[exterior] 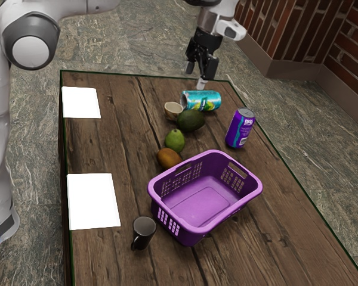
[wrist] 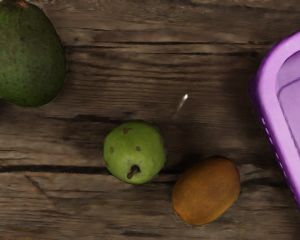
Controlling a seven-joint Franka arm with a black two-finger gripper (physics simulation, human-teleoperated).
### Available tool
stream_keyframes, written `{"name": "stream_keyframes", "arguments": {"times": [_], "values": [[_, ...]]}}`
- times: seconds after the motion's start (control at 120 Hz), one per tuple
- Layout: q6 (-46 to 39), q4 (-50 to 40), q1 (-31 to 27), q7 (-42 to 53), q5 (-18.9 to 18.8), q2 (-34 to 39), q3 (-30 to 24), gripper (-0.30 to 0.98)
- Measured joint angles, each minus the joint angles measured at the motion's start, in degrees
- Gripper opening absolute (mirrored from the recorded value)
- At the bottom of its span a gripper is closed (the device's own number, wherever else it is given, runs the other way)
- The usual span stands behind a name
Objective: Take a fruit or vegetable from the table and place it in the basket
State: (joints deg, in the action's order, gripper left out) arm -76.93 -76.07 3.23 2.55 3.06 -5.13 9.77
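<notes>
You get even, moderate light across the table [exterior: 128, 134] in the exterior view, but two white sheets [exterior: 93, 202] along its edge nearest the arm's base glare flat white. In your wrist view the wood looks dimmer, with soft shadows beside the pear [wrist: 134, 151], a small bright glint [wrist: 183, 101] on the wood, and a brightly lit rim on the basket [wrist: 270, 85].

The brown plank table [exterior: 119, 155] is edged in thin green. Past its edges, a grey-green veined floor [exterior: 149, 39] is seen. Toward the exterior view's upper right, red brick walls [exterior: 259, 27] are footed by a brown baseboard [exterior: 292, 69].
</notes>
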Motion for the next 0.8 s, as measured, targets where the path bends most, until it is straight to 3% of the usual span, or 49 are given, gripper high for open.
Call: {"name": "stream_keyframes", "arguments": {"times": [0.233,0.65,0.8], "values": [[-7.76,0.45,0.04,0.78,0.15,0.03,0.35,0.69],[-10.5,0.5,-0.4,1.64,-0.05,0.13,5.61,0.69],[-14.27,-11.8,1.02,1.95,-1.0,5.7,8.59,0.69]]}}
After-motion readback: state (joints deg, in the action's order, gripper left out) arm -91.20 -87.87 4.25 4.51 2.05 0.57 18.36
